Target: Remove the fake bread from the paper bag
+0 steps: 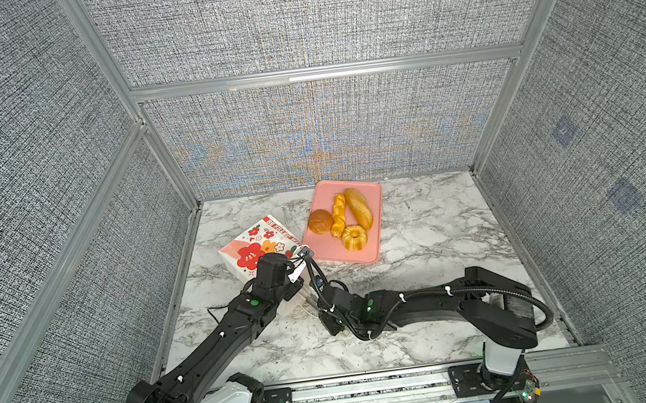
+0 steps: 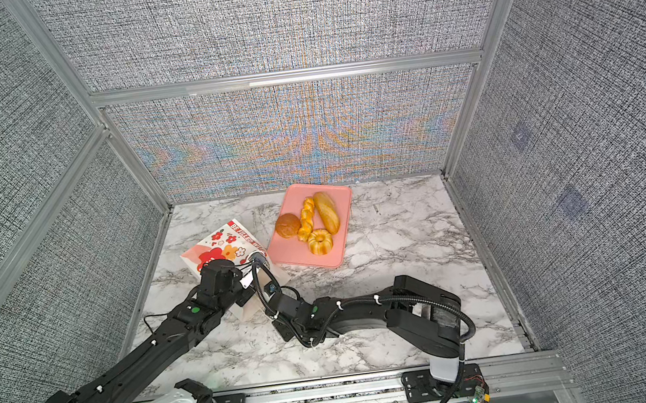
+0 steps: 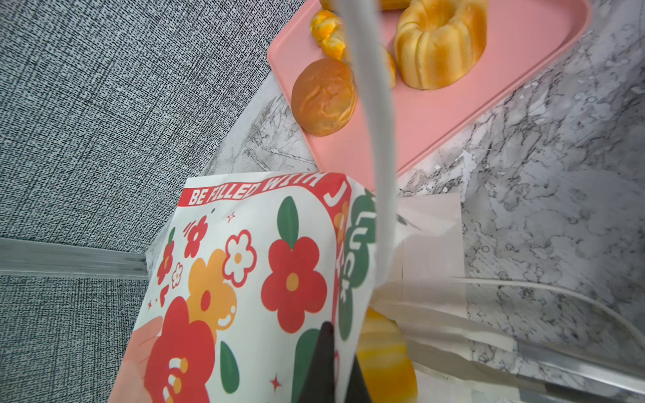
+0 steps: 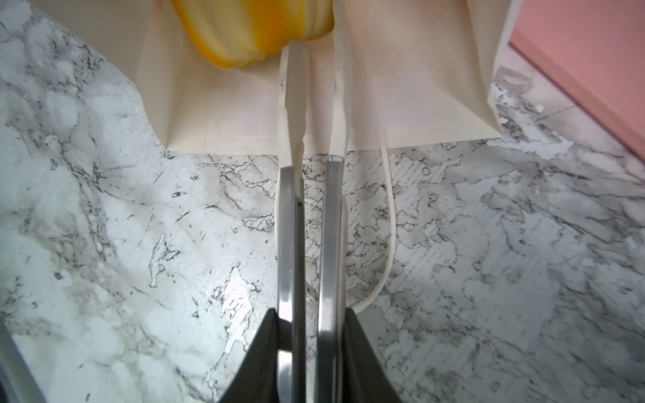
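The left tool clamps the paper bag by its rim as the right tool, nearly closed, holds tongs at the fake bread (grip on it unclear), likely light and slick, best pinched across its ridges.

grey woven fabric panels in aluminium framing enclose a white marble-patterned tabletop on three sides; a slotted metal rail lines its near edge.
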Robot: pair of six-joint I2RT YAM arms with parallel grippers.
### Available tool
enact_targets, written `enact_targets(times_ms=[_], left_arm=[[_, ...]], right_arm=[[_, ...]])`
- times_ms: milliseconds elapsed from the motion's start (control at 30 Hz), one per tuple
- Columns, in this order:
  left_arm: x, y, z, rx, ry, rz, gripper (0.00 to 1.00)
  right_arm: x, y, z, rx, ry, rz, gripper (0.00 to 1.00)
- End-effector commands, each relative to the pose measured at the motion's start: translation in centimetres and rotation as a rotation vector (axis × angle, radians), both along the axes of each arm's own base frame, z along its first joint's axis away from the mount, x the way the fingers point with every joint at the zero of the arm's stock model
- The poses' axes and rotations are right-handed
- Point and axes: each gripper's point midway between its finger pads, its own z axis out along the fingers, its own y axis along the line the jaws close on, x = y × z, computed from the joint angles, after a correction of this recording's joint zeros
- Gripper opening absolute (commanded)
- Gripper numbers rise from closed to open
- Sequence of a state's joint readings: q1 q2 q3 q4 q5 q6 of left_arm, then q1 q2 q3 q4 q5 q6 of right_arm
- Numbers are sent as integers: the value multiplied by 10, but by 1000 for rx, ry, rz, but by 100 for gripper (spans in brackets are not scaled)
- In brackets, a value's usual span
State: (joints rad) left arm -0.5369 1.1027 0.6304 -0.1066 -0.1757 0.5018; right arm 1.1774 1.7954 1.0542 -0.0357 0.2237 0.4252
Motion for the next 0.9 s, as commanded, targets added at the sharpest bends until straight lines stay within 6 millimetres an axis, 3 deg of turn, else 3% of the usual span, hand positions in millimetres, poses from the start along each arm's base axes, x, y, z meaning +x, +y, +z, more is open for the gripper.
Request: enact_targets(times_ms=[0, 200, 367, 733, 867], left_arm=[[2, -6, 5, -29, -13, -16, 0], [0, -8, 4, -42, -5, -27, 0], [2, -8, 8, -42, -15, -21, 0], [22, 6, 44, -35, -144, 87, 0], [29, 7, 47, -12, -167, 98, 0]], right_arm=[[6, 2, 11, 41, -5, -23, 15], [15, -1, 15, 55, 15, -57, 5], [11, -9, 29, 58, 36, -72, 0], [-23, -38, 49, -34, 189, -35, 0], [-32, -50, 58, -35, 217, -47, 0]])
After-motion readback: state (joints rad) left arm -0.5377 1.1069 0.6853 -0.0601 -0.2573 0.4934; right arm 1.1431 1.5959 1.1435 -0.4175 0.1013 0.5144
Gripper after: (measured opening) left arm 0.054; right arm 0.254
